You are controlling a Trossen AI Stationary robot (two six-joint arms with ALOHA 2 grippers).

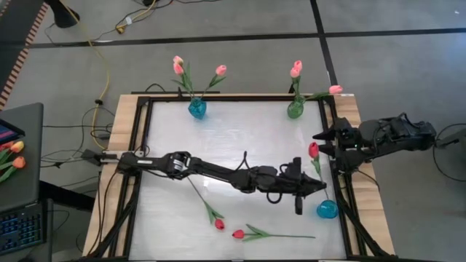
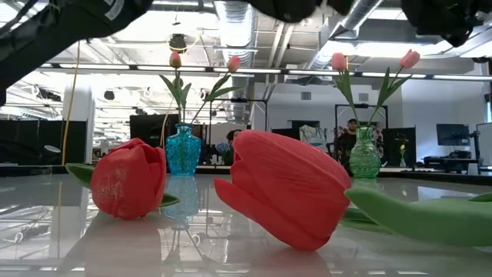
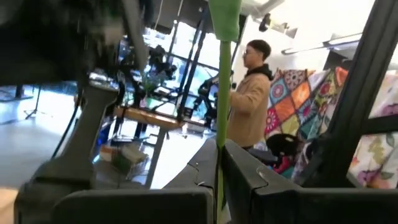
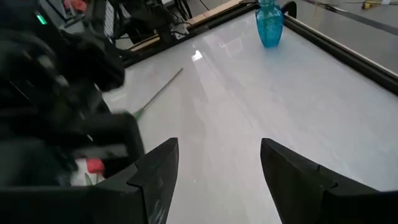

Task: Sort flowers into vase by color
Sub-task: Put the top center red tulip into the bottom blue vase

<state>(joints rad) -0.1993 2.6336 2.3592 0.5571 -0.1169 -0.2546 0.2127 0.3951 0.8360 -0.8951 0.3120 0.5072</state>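
No legible text, label, brand or number anywhere.

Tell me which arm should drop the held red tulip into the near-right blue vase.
Left. The left gripper is shut on the red tulip and sits right beside the blue vase. The right gripper is open and empty at the table's right edge.
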